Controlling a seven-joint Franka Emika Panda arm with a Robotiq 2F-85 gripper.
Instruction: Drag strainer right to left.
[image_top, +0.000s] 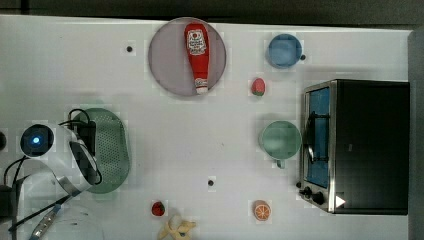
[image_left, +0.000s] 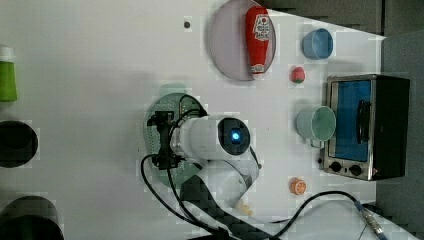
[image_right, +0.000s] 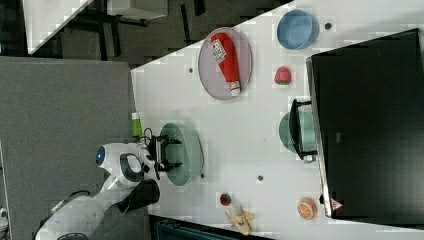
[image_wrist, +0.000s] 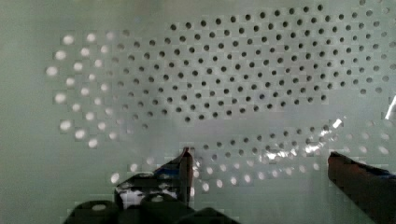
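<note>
Strainer (image_top: 112, 150) sits at the top view's left on the white table (image_top: 165, 140), pale green, oval, holes across the bottom, nothing inside but the gripper (image_wrist: 259, 163), whose fingers (image_wrist: 184, 165) are spread wide just over the perforated floor, pinching nothing. Grey plate (image_top: 165, 70) at the top view's top centre holds a red ketchup bottle (image_top: 196, 55) lying down, white label w/ red print, too small to read. Blue bowl (image_top: 284, 50) and green cup (image_top: 280, 140) look empty. Toaster oven (image_top: 357, 145) at the top view's right, blue glass door, cup just beside it. Loose toy fruit: strawberry (image_top: 258, 86), orange half (image_top: 261, 210), banana (image_top: 176, 229).
</note>
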